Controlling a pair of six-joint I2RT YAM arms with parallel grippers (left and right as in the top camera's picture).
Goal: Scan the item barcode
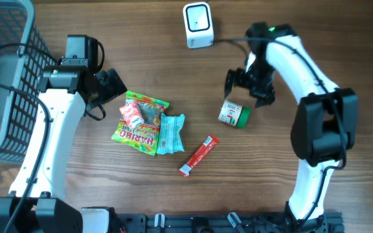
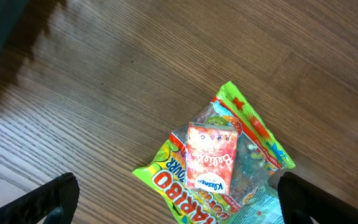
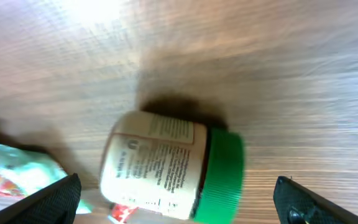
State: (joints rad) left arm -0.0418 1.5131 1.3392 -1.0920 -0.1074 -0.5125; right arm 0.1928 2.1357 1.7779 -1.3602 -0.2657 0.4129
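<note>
My right claw (image 1: 247, 89) hangs wide open over the wooden table (image 1: 355, 39), its two black fingers (image 3: 51, 200) spread apart and gripping nothing. Directly below it, in the right wrist view, a small jar (image 3: 157, 163) lies on its side on the wood. Its white printed label faces up and its green lid (image 3: 224, 174) is turned to the right of that view. The jar sits inside the span of the fingers but touches neither of them. From overhead the same jar lies just beside the claw, on the side nearer my base. It is well apart from the white scanner (image 1: 197, 24), which stands at the far edge of the table. Across the table, my left claw (image 1: 113, 84) is likewise fully open and empty, hovering at the far left edge of a loose pile of snacks. Under it lies a green Haribo bag (image 2: 166, 183) with a small red packet (image 2: 211, 155) resting on top. A pale teal packet (image 1: 171, 133) touches the bag's right side. A red stick packet (image 1: 198, 156) lies alone nearer my base, between the pile and the jar. A grey mesh basket (image 1: 5, 71) fills the table's far left corner, beside my left arm.
</note>
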